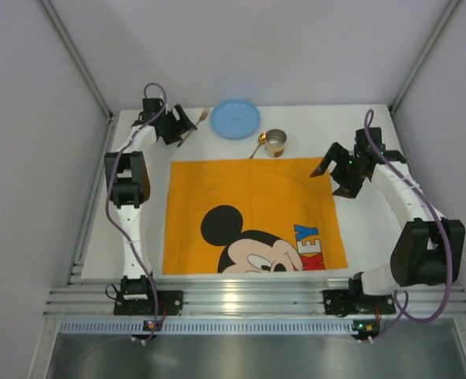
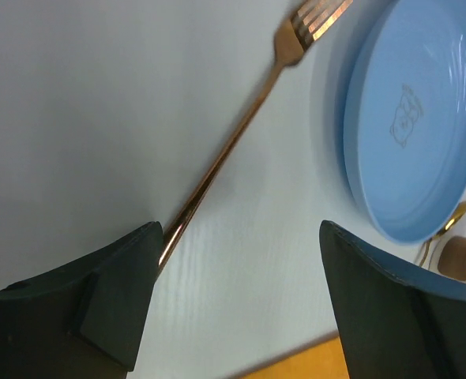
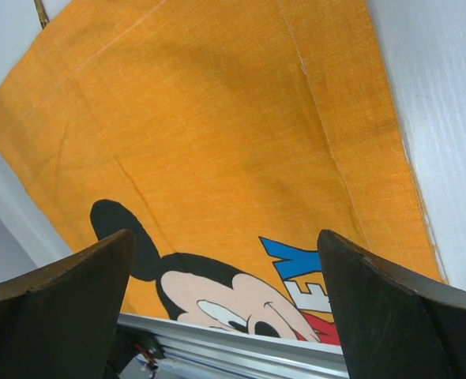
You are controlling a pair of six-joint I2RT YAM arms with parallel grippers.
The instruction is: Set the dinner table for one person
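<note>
Left wrist view: the fork (image 2: 233, 150) is laid from 7 to 1 o'clock, its handle end hidden behind one finger of the wide-spread, empty left gripper (image 2: 238, 237).

Bare dinner table (image 2: 241, 300) shows between the left gripper's (image 2: 239, 230) spread fingers; the fork (image 2: 241, 134) handle meets 1 finger, the blue plate (image 2: 415, 126) lies near the other, spoon (image 1: 258, 145) and cup (image 1: 275, 143) beyond.

dinner table (image 1: 312, 126) | carries: orange cloth (image 1: 249, 197) | blue plate (image 1: 234, 118) | fork (image 2: 233, 150) | spoon (image 1: 258, 146) | cup (image 1: 275, 143)
</note>
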